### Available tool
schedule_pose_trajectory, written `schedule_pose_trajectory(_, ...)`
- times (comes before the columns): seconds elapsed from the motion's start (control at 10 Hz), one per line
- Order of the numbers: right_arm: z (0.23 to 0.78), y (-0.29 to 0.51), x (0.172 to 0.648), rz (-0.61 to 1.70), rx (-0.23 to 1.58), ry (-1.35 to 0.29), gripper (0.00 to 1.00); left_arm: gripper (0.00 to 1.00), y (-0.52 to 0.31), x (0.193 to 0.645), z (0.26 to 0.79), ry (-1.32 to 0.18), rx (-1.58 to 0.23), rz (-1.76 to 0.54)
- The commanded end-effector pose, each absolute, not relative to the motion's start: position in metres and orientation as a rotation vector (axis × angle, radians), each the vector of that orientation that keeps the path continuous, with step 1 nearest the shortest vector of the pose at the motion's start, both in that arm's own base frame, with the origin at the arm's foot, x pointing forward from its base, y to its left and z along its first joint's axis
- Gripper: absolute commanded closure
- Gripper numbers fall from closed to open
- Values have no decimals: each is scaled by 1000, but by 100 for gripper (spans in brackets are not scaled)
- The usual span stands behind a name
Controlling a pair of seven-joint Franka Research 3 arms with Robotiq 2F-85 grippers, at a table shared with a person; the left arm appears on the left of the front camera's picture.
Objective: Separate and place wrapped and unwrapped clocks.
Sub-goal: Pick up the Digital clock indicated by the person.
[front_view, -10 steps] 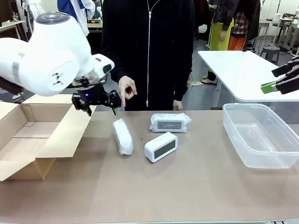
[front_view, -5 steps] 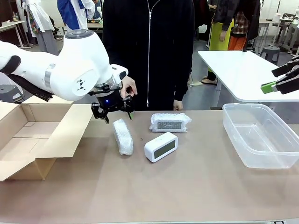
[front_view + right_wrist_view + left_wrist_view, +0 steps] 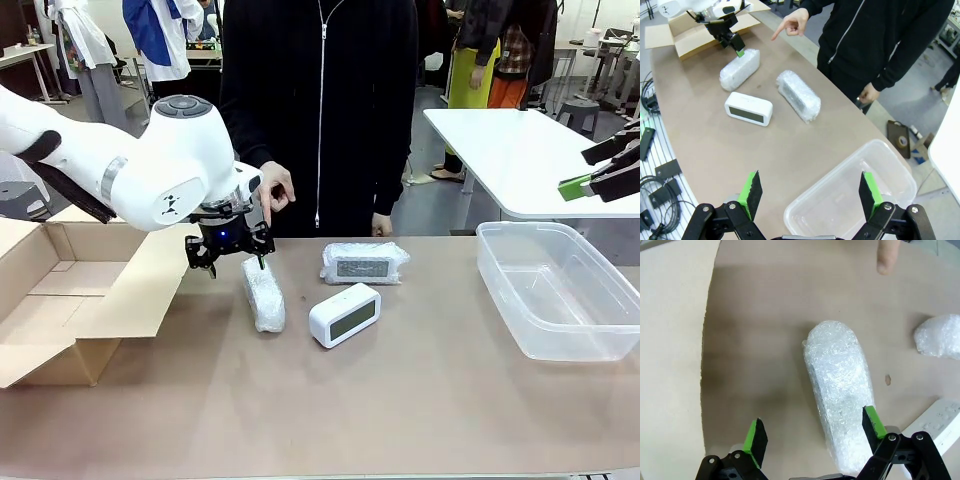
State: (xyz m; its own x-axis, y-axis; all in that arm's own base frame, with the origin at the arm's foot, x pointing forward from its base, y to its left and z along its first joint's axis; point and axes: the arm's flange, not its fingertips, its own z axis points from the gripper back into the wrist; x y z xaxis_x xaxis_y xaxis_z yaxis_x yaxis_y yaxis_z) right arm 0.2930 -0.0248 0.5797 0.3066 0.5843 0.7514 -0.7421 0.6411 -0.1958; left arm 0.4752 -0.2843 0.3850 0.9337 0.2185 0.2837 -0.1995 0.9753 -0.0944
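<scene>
Three clocks lie mid-table. One bubble-wrapped clock (image 3: pixel 263 292) lies lengthwise at the left, a second wrapped clock (image 3: pixel 365 263) lies farther back, and the bare white clock (image 3: pixel 344 314) sits in front. My left gripper (image 3: pixel 228 255) hangs open just above the far end of the left wrapped clock (image 3: pixel 840 390). In the left wrist view its green fingertips (image 3: pixel 756 435) straddle that clock without touching it. My right gripper (image 3: pixel 807 192) is open and held high at the right, over the plastic tub (image 3: pixel 835 172).
An open cardboard box (image 3: pixel 60 290) stands at the table's left edge, its flap beside my left arm. The clear tub (image 3: pixel 497 280) stands at the right. A person stands at the far side, one hand (image 3: pixel 272 190) pointing down toward the left wrapped clock.
My left arm has swung right from above the box flap and come down over the left wrapped clock. The right arm and the clocks have not moved.
</scene>
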Motion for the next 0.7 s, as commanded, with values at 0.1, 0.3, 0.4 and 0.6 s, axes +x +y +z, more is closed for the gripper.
schedule_pose_trajectory(0.1,578,-24,294,886,220,-898,0,0,-307,481,381,-301,-83,271)
schedule_pose_trajectory(0.3,578,-24,294,886,220,-898,0,0,-311,481,379,-295,-87,269)
schedule_pose_trajectory(0.4,578,-24,294,886,220,-898,0,0,-313,482,376,-284,-87,268)
schedule_pose_trajectory(0.6,578,-24,294,886,220,-898,0,0,-313,488,366,-275,-86,281)
